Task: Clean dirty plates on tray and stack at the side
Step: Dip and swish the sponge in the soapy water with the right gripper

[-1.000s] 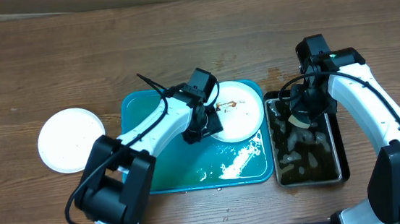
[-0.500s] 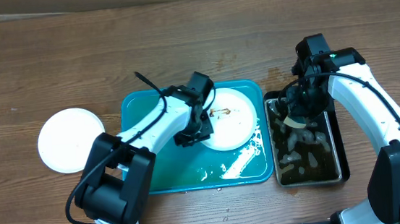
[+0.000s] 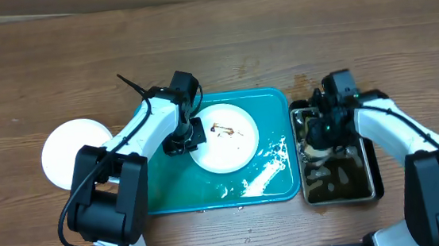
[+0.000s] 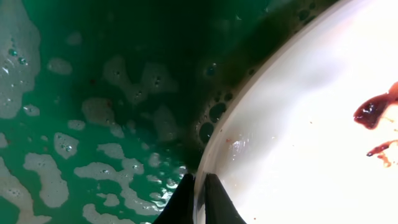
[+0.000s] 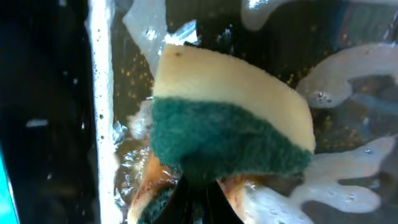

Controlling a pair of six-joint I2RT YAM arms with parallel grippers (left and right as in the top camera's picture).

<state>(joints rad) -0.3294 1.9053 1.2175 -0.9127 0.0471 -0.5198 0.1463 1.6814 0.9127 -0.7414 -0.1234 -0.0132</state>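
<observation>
A white plate (image 3: 225,142) with a brown smear (image 3: 221,128) lies in the middle of the teal tray (image 3: 269,103). My left gripper (image 3: 190,138) is shut on this plate's left rim. In the left wrist view the two black fingertips (image 4: 211,200) pinch the plate (image 4: 298,143) edge over the foamy tray (image 4: 93,62). A second white plate (image 3: 67,152) rests on the table left of the tray. My right gripper (image 3: 321,132) is shut on a yellow and green sponge (image 5: 230,124), low in the black tray (image 3: 372,165).
The black tray (image 5: 56,93) to the right of the teal one holds brown soapy water. White foam (image 3: 260,175) streaks the teal tray's front right corner. Bare wooden table (image 3: 213,44) surrounds both trays.
My left gripper has shut on the plate's rim and pulled the plate left, from the tray's far right corner toward its middle. The right gripper has sunk lower into the black tray with the sponge.
</observation>
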